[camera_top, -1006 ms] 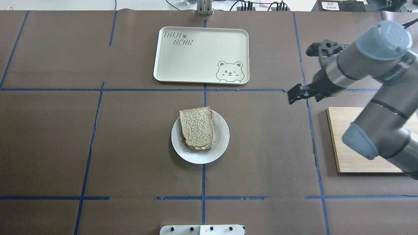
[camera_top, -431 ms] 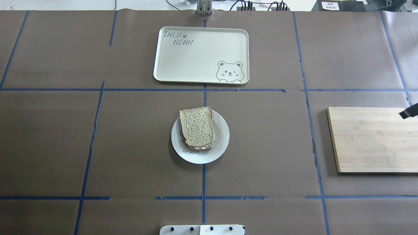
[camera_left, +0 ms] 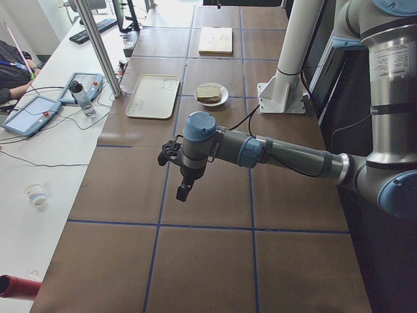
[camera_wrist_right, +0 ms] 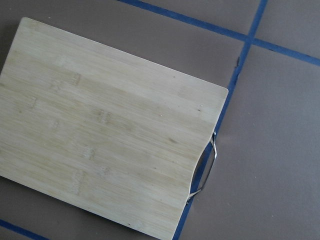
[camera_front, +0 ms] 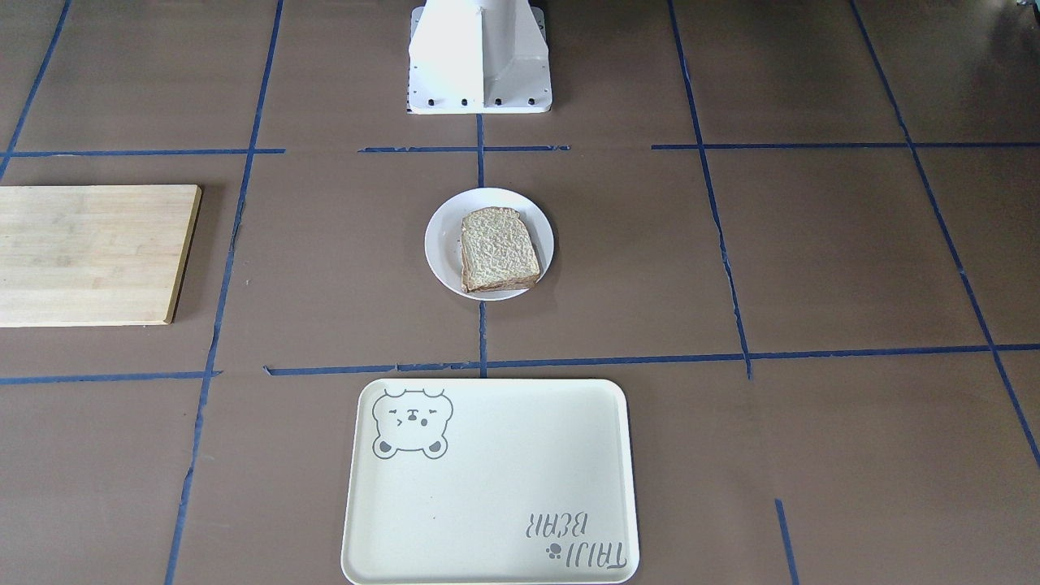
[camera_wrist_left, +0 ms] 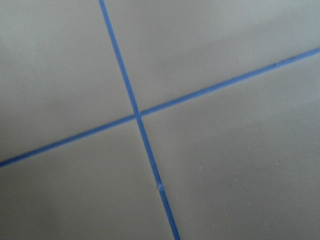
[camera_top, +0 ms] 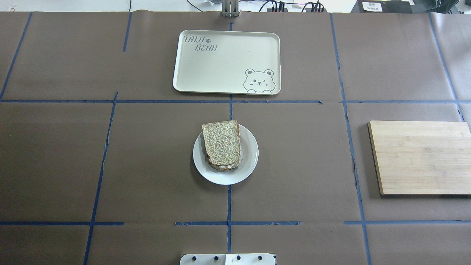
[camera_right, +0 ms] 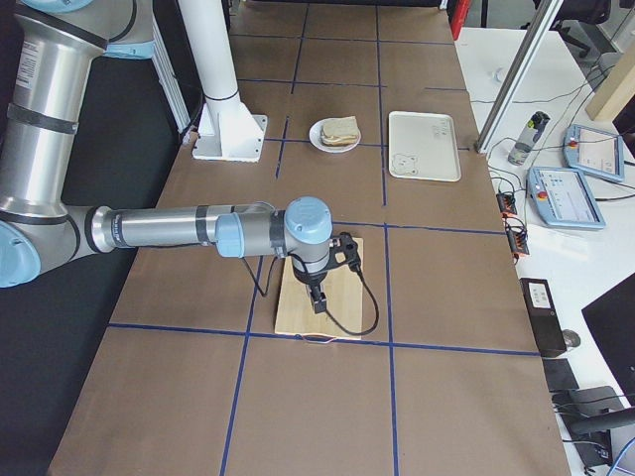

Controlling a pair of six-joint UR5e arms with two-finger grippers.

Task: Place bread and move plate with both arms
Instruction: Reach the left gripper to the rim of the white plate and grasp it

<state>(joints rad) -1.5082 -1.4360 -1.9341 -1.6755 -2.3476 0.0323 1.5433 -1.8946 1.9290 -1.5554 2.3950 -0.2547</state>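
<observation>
The bread [camera_top: 221, 143] is a speckled tan slice that lies on top of another slice on the small white plate [camera_top: 251, 154] at the table's middle; a pale bit peeks out underneath. Both also show in the front-facing view, the bread [camera_front: 498, 260] on the plate [camera_front: 443, 236]. My left gripper [camera_left: 182, 193] shows only in the exterior left view, hanging over bare table far from the plate; I cannot tell its state. My right gripper [camera_right: 318, 300] shows only in the exterior right view, above the cutting board; I cannot tell its state.
A cream bear tray [camera_top: 220, 62] lies beyond the plate. A wooden cutting board [camera_top: 419, 158] with a metal handle [camera_wrist_right: 205, 167] lies at the table's right. The white pedestal base [camera_front: 479, 57] stands at the near edge. Blue tape lines [camera_wrist_left: 135, 112] cross the brown table.
My right arm has swung out of the overhead view to the right, off the area by the cutting board. The bread and the plate have not moved.
</observation>
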